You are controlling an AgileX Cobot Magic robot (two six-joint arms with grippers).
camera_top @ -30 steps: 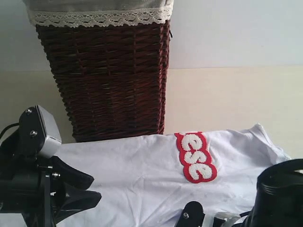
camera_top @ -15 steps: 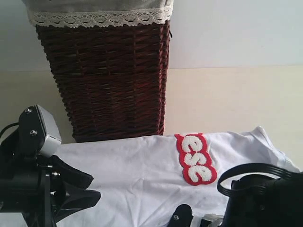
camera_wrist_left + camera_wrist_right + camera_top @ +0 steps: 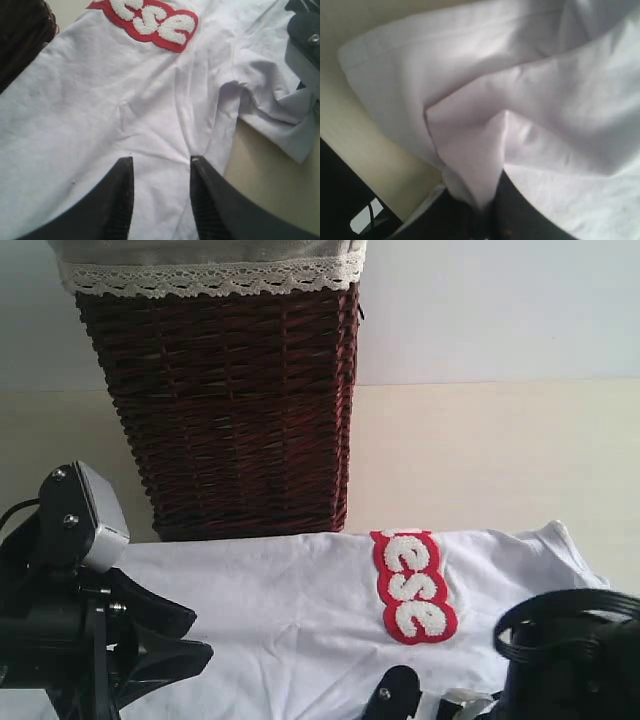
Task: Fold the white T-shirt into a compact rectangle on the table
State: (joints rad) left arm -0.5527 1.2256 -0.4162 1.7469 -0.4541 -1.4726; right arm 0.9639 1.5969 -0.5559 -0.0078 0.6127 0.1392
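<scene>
Left tool: the left tool (image 3: 161, 161) stands open, its two dark ribbed fingers (image 3: 117, 200) set well apart. It grips nothing, and only flat cloth shows in the gap. The tips hang clear of the cloth.

Right tool: the right tool (image 3: 487, 217) is closed on a raised fold of cloth, which narrows to a pinched point where it enters the dark fingers.

Shirt: the white T-shirt (image 3: 280, 610) (image 3: 100, 100) of thin cotton lies spread on the desk, under and ahead of the left tool. The part at the right tool is gathered and lifted off the surface (image 3: 545, 100), with rumpled folds around the grip.

Lettering: the fuzzy white, red-outlined lettering (image 3: 412, 587) sits on the flat cloth well ahead of the left tool's fingertips (image 3: 150, 17). It lies between the two arms, nearer the right one.

Basket: the tall dark red-brown wicker basket (image 3: 230, 410) stands upright beyond the shirt, well ahead of the left tool. The shirt's far edge lies just beside its foot.

Liner: a cream lace-trimmed liner (image 3: 210, 265) folds over the basket's rim.

Desk: the broad smooth cream desk (image 3: 480, 450) shows bare just beside the left tool, past the shirt's edge (image 3: 270, 185). It also shows below the lifted fold near the right tool (image 3: 365, 135).
</scene>
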